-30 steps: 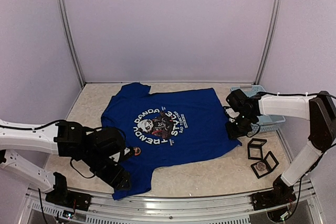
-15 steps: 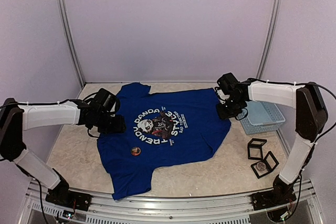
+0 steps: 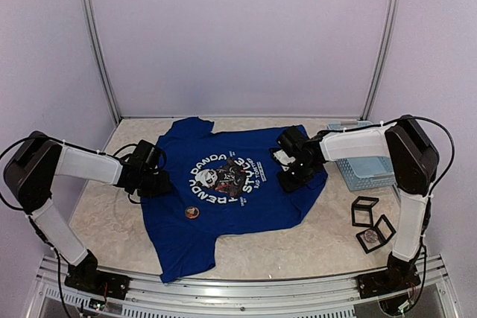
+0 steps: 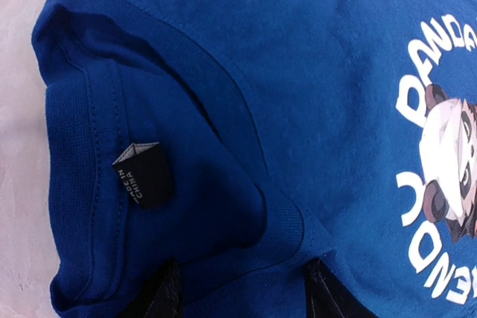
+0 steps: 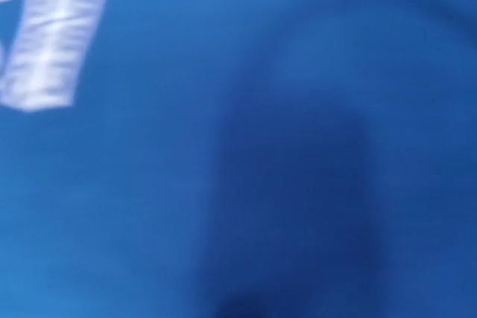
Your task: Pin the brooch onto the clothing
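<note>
Royal-blue panda-print T-shirt [image 3: 257, 202] lies flat on the beige table [image 3: 313, 243], with a small round reddish brooch [image 3: 192, 213] sitting on it beside the print. Left gripper [image 3: 158, 182] is at the collar, fingers [image 4: 168, 296] apart and straddling it. Right gripper [image 3: 287, 175] is down on the shirt, but its wrist view's a blur, so can't tell about its fingers.

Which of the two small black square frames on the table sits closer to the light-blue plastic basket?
The far black square frame, right beside the light-blue plastic basket; the other frame lies nearer the arm bases.

The blue T-shirt [image 4: 298, 72] had its neck bunched up, a black tag [image 4: 145, 175] inside, the panda print [image 4: 447, 154] at the right, and the left gripper [image 4: 242, 299] below with its fingers [image 4: 162, 300] apart.
</note>
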You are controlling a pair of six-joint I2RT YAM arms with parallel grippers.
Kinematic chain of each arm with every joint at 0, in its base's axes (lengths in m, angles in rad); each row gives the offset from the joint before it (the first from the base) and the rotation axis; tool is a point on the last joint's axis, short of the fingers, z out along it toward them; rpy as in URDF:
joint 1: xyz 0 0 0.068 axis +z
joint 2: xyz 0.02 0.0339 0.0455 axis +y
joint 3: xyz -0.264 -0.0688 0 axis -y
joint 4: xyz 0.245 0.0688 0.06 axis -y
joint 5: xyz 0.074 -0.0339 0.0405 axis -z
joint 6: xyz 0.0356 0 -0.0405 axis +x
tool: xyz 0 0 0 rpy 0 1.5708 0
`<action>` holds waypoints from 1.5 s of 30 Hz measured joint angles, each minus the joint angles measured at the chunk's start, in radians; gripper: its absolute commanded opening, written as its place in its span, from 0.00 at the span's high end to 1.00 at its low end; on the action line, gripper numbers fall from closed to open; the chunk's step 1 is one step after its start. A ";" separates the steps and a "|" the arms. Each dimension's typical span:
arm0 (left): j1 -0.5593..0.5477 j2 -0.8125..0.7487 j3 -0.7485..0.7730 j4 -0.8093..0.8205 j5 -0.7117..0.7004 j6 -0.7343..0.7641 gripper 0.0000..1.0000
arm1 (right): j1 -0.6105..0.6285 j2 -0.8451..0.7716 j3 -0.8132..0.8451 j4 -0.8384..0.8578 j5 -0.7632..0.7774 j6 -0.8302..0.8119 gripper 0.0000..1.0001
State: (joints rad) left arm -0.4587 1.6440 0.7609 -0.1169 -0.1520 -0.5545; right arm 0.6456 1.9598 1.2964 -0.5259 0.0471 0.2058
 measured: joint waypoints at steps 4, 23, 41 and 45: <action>0.002 0.006 -0.017 0.059 -0.016 -0.008 0.47 | 0.074 0.006 0.034 -0.006 0.034 0.017 0.73; 0.006 -0.015 -0.066 0.117 -0.074 -0.021 0.41 | 0.094 -0.322 -0.364 -0.218 0.197 0.459 0.68; 0.015 -0.078 -0.100 0.062 -0.101 -0.025 0.28 | 0.138 -0.534 -0.282 -0.696 0.105 0.627 0.67; -0.004 -0.113 -0.101 0.038 -0.142 -0.025 0.28 | 0.135 -0.530 -0.195 -0.668 0.130 0.581 0.70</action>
State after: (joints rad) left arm -0.4625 1.5307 0.6601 -0.0788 -0.2935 -0.5793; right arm 0.7811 1.4296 1.1019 -1.1934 0.1768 0.7868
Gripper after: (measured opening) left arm 0.718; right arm 0.322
